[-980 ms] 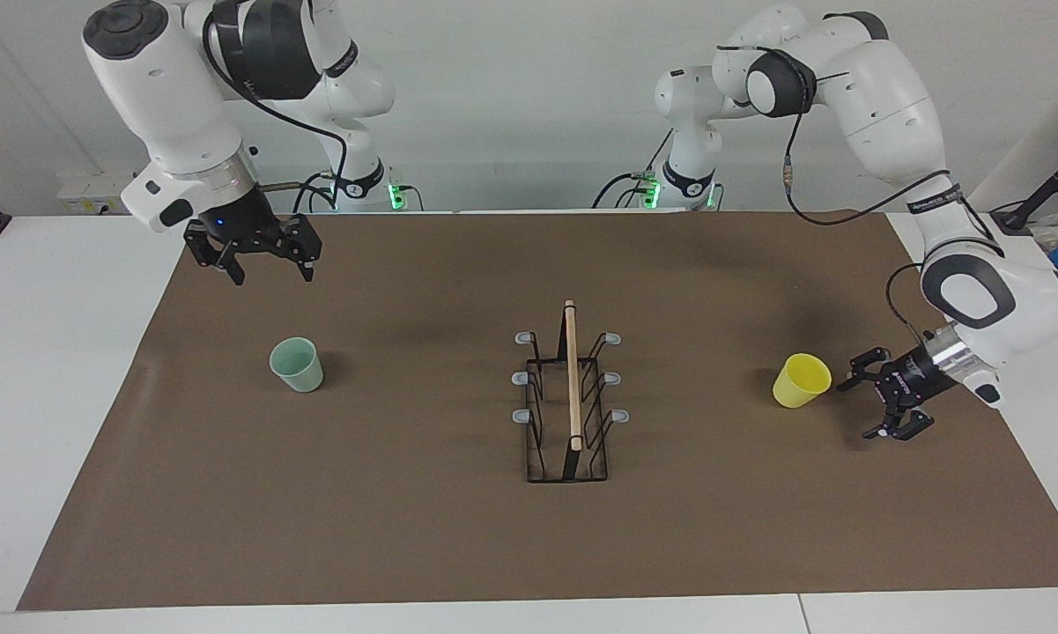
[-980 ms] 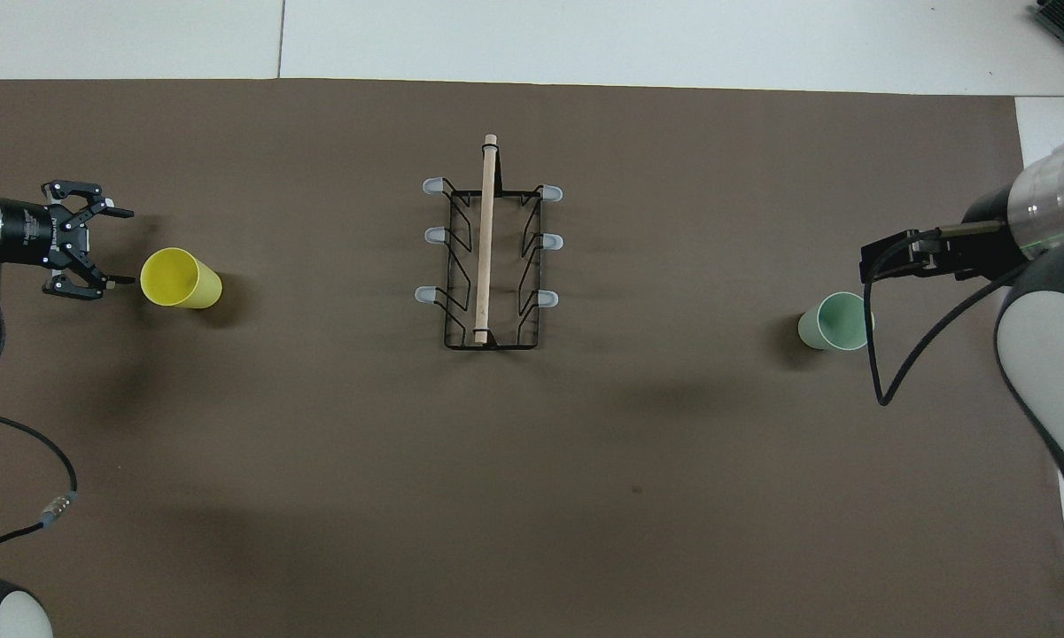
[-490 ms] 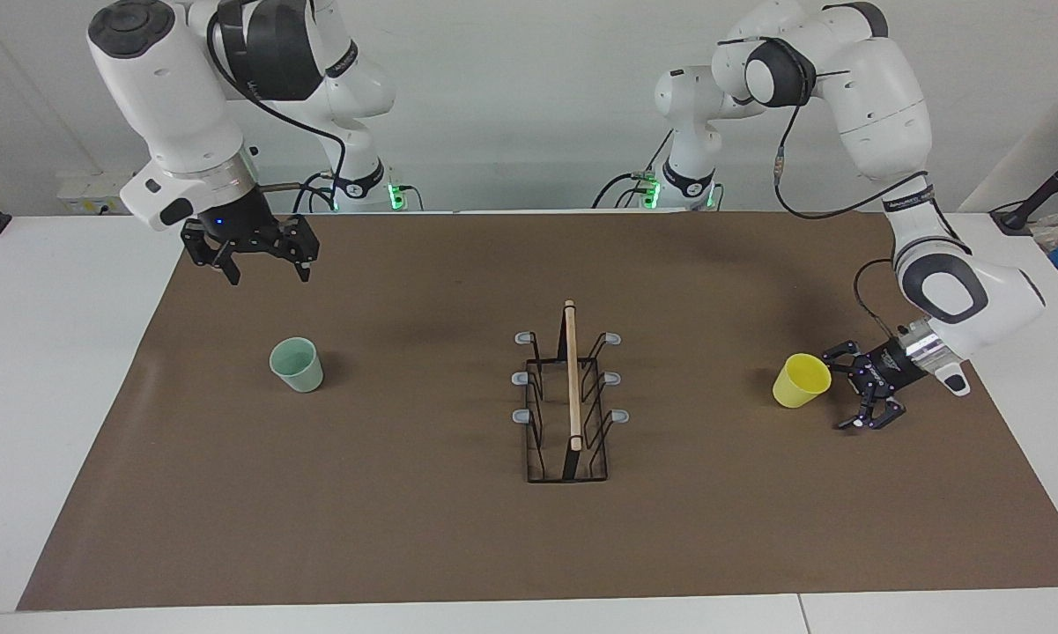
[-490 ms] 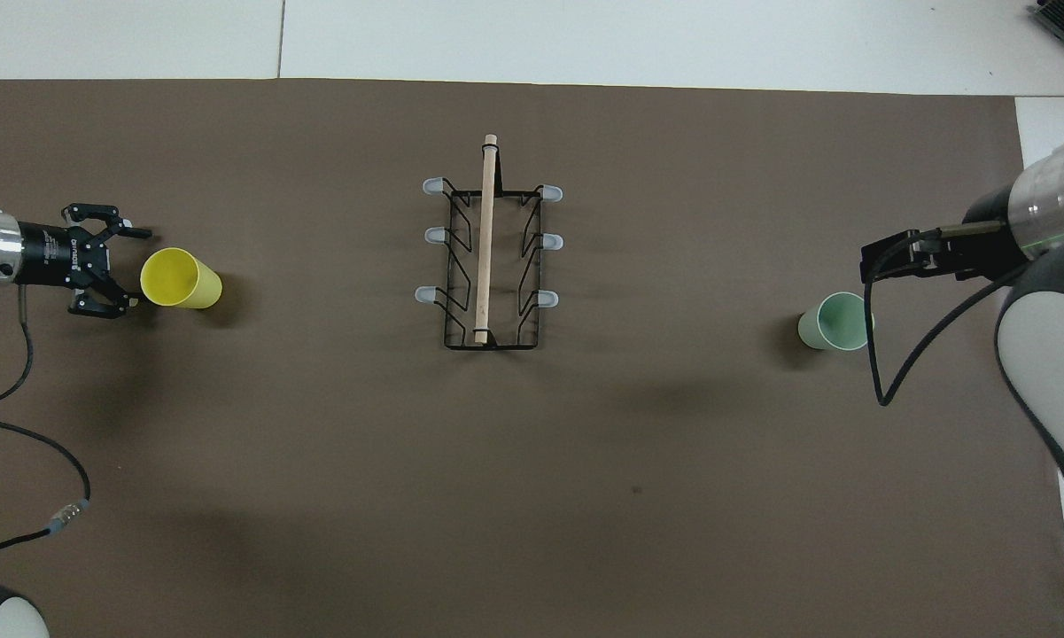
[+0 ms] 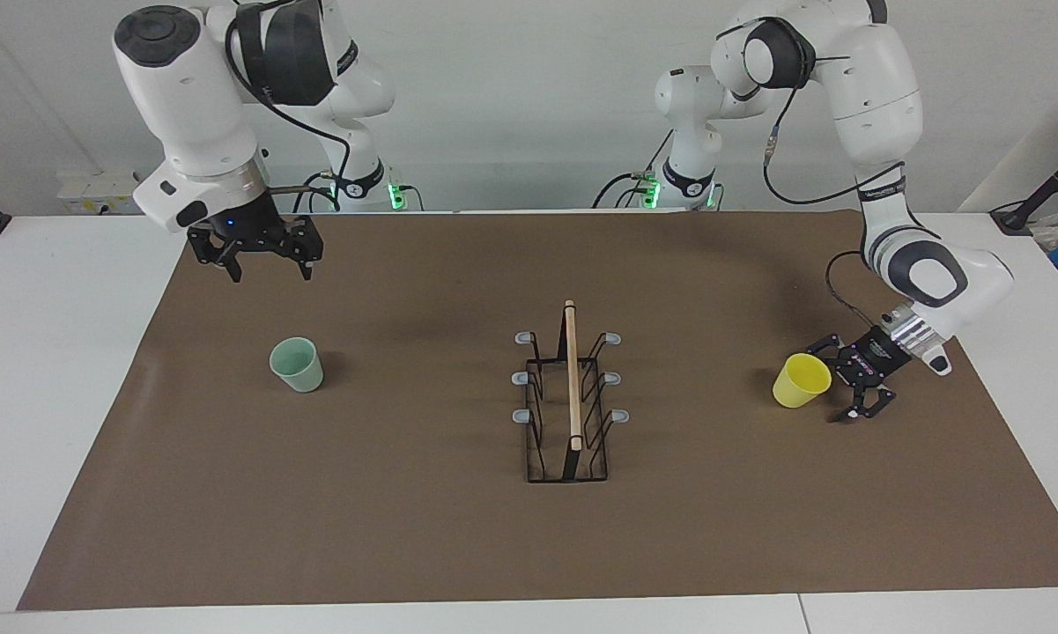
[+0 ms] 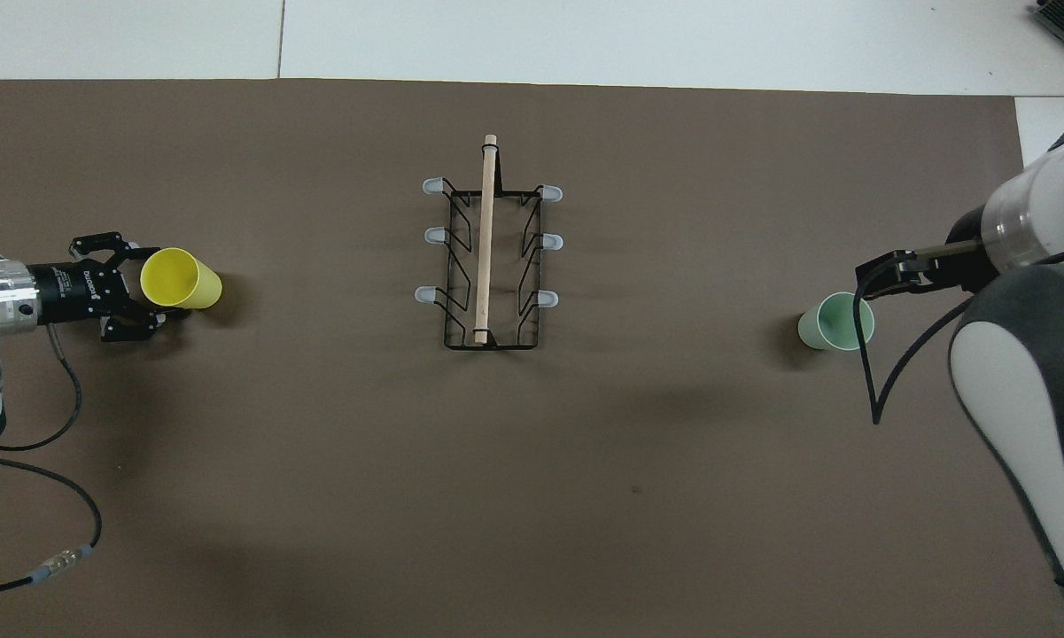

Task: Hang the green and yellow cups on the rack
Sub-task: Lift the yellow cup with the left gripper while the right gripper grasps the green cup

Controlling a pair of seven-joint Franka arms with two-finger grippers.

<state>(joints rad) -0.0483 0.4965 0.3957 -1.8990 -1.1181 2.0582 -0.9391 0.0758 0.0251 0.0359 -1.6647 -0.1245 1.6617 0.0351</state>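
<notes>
Standing upright, empty: yellow cup (image 5: 801, 379), green cup (image 5: 297, 364); rack (image 5: 569, 405) bare.

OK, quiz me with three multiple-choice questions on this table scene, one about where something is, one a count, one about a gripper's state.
1. The rack stands:
A. between the two cups
B. at the left arm's end
C. on the white table edge

2. Grey-tipped prongs on the rack:
A. four
B. six
C. eight

3. The left gripper is:
A. shut on the green cup
B. high over the rack
C. open beside the yellow cup

Answers: 1 A, a cup toward each end. 2 B, three each side. 3 C, fingers spread at the rim.
</notes>
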